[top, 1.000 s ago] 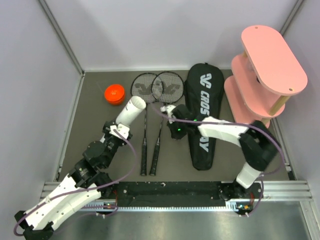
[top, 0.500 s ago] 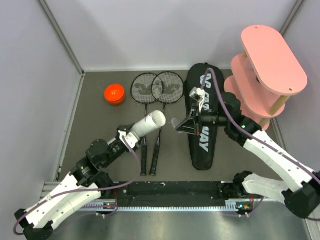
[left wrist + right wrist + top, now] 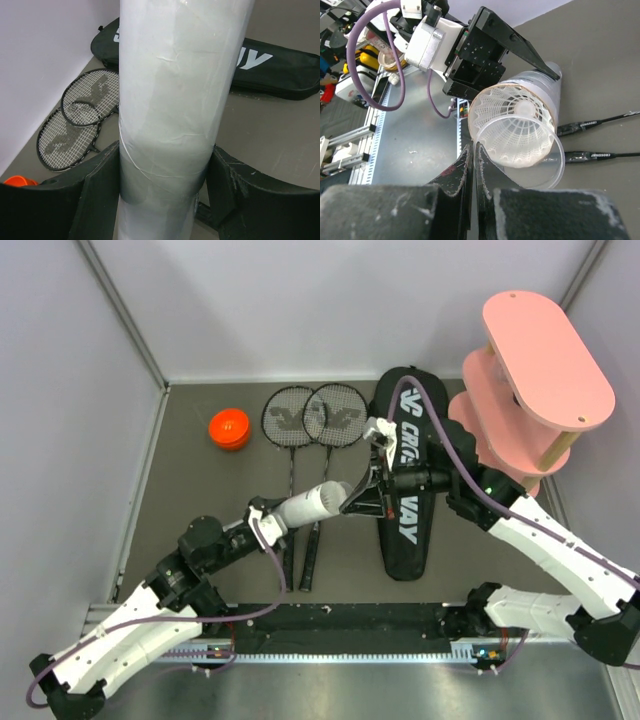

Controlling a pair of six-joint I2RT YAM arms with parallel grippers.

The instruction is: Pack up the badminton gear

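The left pincer (image 3: 165,190), clamped round the white tube (image 3: 175,100), tilts its open mouth towards the right pincer (image 3: 474,150), which pinches the tube's clear plastic lid by its edge, seemingly to close the tube with it.

We take this for a robotics lab, a closed test cell. Plain pale walls (image 3: 90,360) in metal framing box in a grey bench (image 3: 200,490) on the left, far and right sides. A left arm (image 3: 110,650) and a right arm (image 3: 560,545) are bolted to a slotted aluminium rail (image 3: 580,615) at the near edge, with purple cables (image 3: 447,440) looped along them. The right wrist view shows more framing (image 3: 347,147) and a clutter of electronics (image 3: 365,55) beyond the bench.
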